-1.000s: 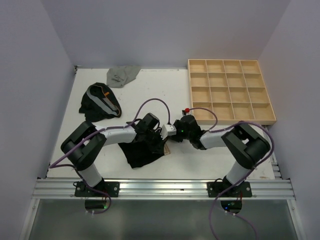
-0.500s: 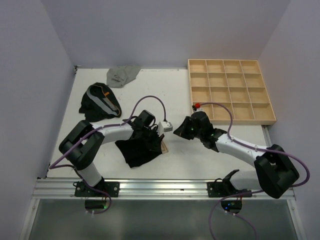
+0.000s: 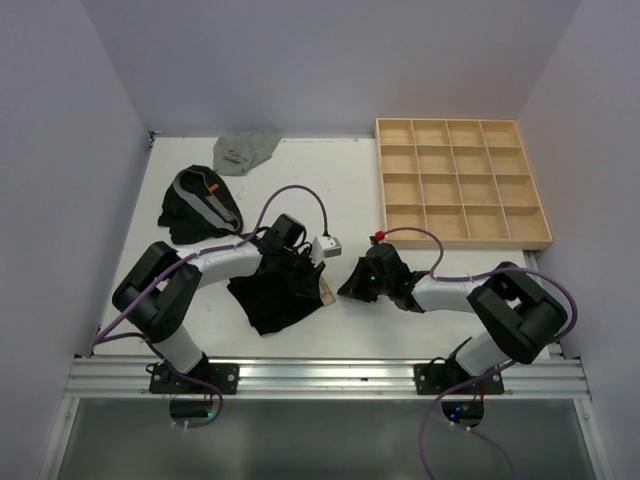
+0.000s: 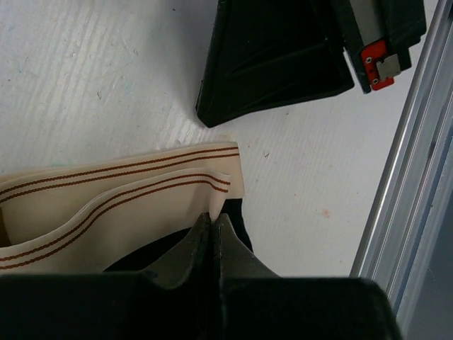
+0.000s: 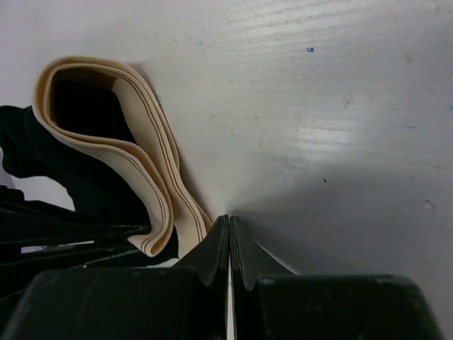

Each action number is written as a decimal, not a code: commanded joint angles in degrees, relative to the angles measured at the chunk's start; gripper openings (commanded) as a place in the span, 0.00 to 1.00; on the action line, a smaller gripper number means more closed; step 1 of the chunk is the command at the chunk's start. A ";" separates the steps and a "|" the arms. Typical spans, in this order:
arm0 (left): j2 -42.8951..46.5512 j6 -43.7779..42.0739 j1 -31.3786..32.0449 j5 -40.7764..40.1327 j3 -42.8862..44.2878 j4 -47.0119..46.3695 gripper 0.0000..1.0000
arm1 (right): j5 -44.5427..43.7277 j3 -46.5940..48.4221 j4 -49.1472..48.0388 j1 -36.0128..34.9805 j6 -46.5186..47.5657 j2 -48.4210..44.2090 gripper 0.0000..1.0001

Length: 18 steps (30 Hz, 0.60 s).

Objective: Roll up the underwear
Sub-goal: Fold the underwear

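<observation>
Top view: my R gripper (image 3: 350, 285) is back beside the brief (image 3: 270, 305). A sec ago it's nose to nose w/ my L gripper (image 3: 305, 268). Half a sec ago the R arm is stretched out to the right. Now it's folded in again, tip just right of the waistband (image 5: 152, 184).

R jaws go from a crack apart to pressed together. R wrist view shows nothing between them, tip down on the table (image 3: 330, 180), right by the tan loop. L jaws haven't changed: pressed together, pinching the waistband's end w/ black cloth under it. L wrist view shows bare table between the band and the R gripper.

Brief sits mid-table, near side, and has slid a bit left w/ the L gripper. It's bunched, band doubled over, no roll yet. My guess: R closed on air and has to spread and re-grab before any rolling starts.

Table is white, hard, faintly scuffed. Black pile (image 3: 195, 210) far left, grey brief (image 3: 245, 150) at the far edge, wooden tray (image 3: 470, 243) far right, alu rail (image 3: 330, 375) along the near edge. Pale lilac walls on 3 sides.
</observation>
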State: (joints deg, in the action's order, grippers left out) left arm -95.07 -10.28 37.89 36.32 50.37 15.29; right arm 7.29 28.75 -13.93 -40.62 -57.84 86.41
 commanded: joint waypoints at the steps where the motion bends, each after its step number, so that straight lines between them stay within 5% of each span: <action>1: 2.43 -0.88 -0.45 1.48 1.92 0.27 0.04 | -0.70 1.39 -6.46 -0.60 -1.57 2.44 0.00; 18: 6.65 -1.58 -0.45 2.97 4.91 5.98 0.04 | -0.35 1.22 -9.36 -2.97 -3.06 6.75 0.00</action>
State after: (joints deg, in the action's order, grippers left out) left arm -90.32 -10.31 37.87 37.08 53.08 19.18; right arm 8.12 29.76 -22.52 -43.13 -60.53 91.96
